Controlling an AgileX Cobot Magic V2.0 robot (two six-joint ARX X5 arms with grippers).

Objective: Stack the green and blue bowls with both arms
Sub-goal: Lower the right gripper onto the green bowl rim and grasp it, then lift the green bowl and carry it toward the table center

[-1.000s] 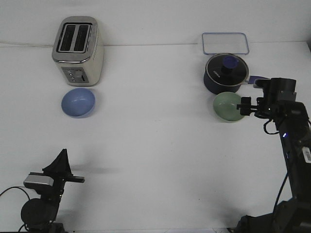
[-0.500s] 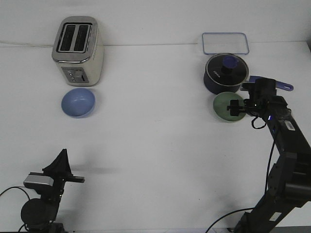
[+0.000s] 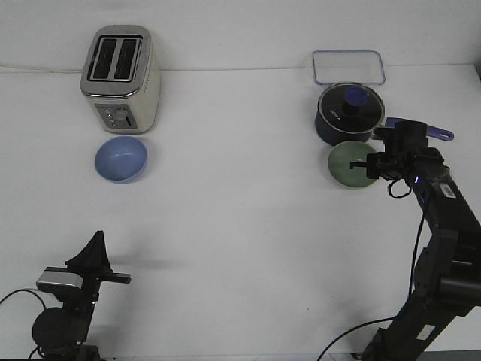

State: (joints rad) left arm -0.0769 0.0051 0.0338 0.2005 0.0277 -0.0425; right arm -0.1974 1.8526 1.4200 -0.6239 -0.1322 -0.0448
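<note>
The pale green bowl (image 3: 347,163) sits on the white table just in front of the dark blue saucepan (image 3: 349,113). My right gripper (image 3: 370,166) is at the bowl's right rim, with its fingers closed over the rim. The bowl still rests on the table. The light blue bowl (image 3: 120,159) sits at the left, in front of the toaster (image 3: 120,79). My left gripper (image 3: 95,248) is low at the near left edge, pointing forward, fingers together and empty, far from both bowls.
The saucepan's handle (image 3: 438,134) sticks out to the right behind my right wrist. A clear rectangular lid or tray (image 3: 349,66) lies at the back right. The toaster stands close behind the blue bowl.
My right gripper moved left from beside the green bowl onto its right rim and closed there. The bowl shifted slightly left. The left arm has not moved.
</note>
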